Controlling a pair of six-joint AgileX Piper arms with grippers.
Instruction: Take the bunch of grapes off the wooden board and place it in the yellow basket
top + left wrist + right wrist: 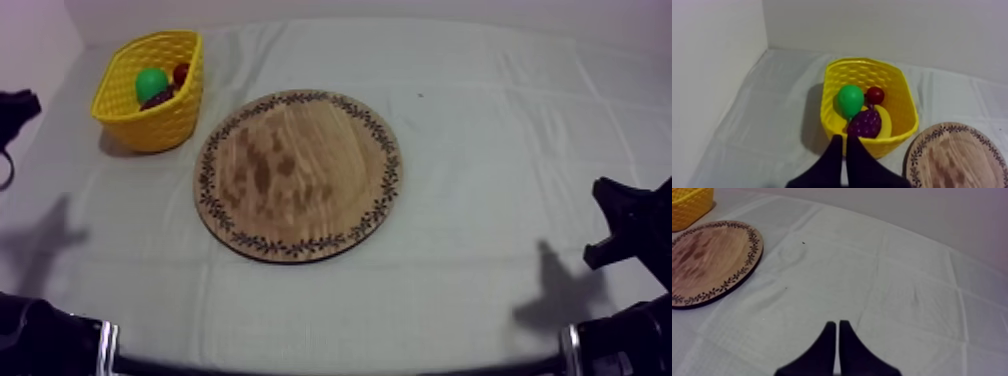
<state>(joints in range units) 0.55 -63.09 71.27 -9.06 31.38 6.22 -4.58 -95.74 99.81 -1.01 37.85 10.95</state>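
While the purple bunch of grapes lies in the yellow woven basket at the table's far left corner, the left gripper aims at it, closed empty; the right gripper, closed too, hovers over bare cloth, well away from the round wooden board.

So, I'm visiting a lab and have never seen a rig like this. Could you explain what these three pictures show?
This is a robot with two arms, one at each side of a cloth-covered table. One picture looks down from a camera above the table. The other two come from cameras riding on the arms' wrists, so the black wedges there are the left gripper and the right gripper. Both are shut and hold nothing. On the table lie a round wooden board with nothing on it and a yellow basket. In the basket sit a bunch of grapes, a green pear, a small red fruit and a banana.
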